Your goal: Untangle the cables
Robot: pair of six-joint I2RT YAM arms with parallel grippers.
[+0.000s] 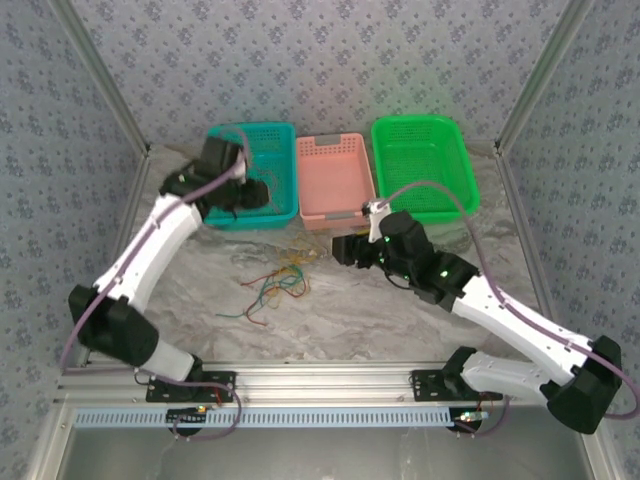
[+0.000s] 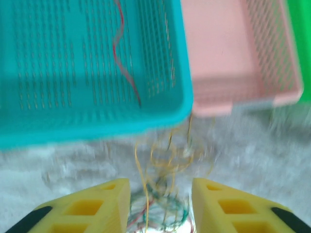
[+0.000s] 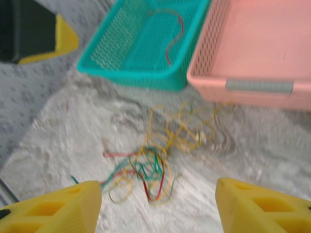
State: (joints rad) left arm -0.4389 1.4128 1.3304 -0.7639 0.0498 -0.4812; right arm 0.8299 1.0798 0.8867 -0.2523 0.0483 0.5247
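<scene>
- The cables (image 3: pixel 154 160) lie in one loose yellow, red and green tangle mid-bench, just in front of the teal basket (image 3: pixel 136 77) and pink basket (image 3: pixel 214 77) at the far edge.
- A red wire (image 2: pixel 124 63) lies alone inside the teal basket, seemingly sorted out.
- The right gripper (image 3: pixel 158 194), spread wide and empty, faces the tangle, probably lining up a pick.
- The left gripper (image 2: pixel 160 187), only partly open and empty, hovers by the teal basket's near rim.

Left basket (image 1: pixel 278 160), middle basket (image 1: pixel 335 178) and right basket (image 1: pixel 420 165) side by side at the far side of the table (image 1: pixel 350 312), cables (image 1: pixel 275 285) heaped on it before the left two, single cable (image 3: pixel 172 36) inside the left basket.
</scene>
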